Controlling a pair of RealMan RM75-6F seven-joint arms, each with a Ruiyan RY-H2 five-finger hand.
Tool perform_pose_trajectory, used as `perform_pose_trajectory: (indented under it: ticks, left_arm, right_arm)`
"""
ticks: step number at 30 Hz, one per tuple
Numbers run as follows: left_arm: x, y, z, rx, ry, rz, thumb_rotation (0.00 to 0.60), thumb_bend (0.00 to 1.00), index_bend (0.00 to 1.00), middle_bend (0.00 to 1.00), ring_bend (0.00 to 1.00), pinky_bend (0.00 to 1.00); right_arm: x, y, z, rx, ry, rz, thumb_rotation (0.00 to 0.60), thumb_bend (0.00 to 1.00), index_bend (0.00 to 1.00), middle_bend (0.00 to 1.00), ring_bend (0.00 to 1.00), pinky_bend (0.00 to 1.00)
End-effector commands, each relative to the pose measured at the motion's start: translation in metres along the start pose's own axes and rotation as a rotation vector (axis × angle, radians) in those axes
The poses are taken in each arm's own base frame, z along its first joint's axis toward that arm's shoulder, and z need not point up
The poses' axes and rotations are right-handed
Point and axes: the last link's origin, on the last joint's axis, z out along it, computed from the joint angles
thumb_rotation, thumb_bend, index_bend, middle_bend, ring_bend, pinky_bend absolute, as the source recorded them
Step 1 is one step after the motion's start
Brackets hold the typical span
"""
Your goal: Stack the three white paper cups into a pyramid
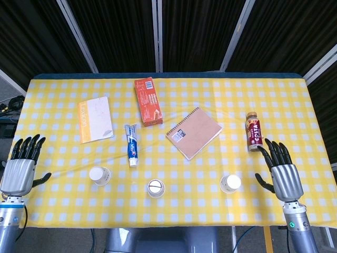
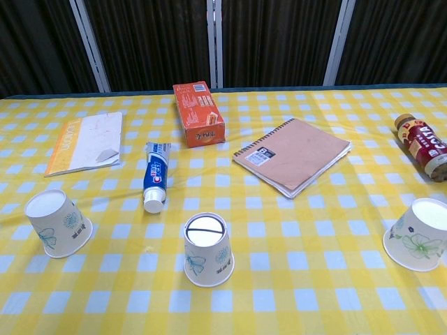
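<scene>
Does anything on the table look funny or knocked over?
The bottle at the table's right side lies on its side, not standing. The toothpaste tube lies flat too, which is normal. All three cups, left cup, middle cup and right cup, stand upside down, apart, unstacked. Nothing looks spilled or broken.

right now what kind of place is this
Likely a robot test or lab tabletop: a checked tablecloth set with staged props, such as paper cups and a toothpaste tube, before dark curtain panels.
</scene>
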Motion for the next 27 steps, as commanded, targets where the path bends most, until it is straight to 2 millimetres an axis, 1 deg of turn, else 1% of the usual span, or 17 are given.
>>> perform_pose_trajectory:
  ticks: [1,10,12,17,20,23,27]
  left_arm:
    - [0.0,0.001,-0.001,-0.005,0.0,0.002,0.6,0.13,0.0,0.0,0.0,0.0]
    - [-0.002,0.003,0.0,-0.016,-0.01,0.003,0.6,0.13,0.01,0.0,0.0,0.0]
    - [-0.003,0.004,0.0,-0.023,-0.012,0.004,0.6,0.13,0.05,0.0,0.0,0.0]
    - [-0.011,0.011,0.004,-0.055,-0.041,0.017,0.6,0.15,0.22,0.0,0.0,0.0]
    - [-0.017,0.015,0.006,-0.074,-0.063,0.024,0.6,0.16,0.29,0.0,0.0,0.0]
    - [-0.024,0.022,0.009,-0.102,-0.086,0.036,0.6,0.17,0.33,0.0,0.0,0.0]
    - [-0.032,0.035,0.011,-0.151,-0.117,0.043,0.6,0.18,0.35,0.0,0.0,0.0]
  right_arm:
    - [0.0,-0.001,-0.001,0.001,-0.003,0.001,0.6,0.16,0.15,0.0,0.0,0.04]
    - [0.001,-0.001,-0.001,0.004,-0.009,0.002,0.6,0.16,0.15,0.0,0.0,0.04]
    - [0.001,-0.001,-0.001,0.004,-0.011,0.002,0.6,0.16,0.15,0.0,0.0,0.04]
    - [0.0,-0.001,0.0,0.0,-0.019,0.0,0.6,0.16,0.16,0.0,0.0,0.04]
    - [0.0,0.0,0.001,-0.002,-0.018,0.001,0.6,0.16,0.16,0.0,0.0,0.04]
    - [0.002,0.0,0.0,-0.003,-0.015,0.003,0.6,0.16,0.16,0.0,0.0,0.04]
    - [0.004,0.002,0.0,-0.008,-0.01,0.013,0.6,0.16,0.16,0.0,0.0,0.04]
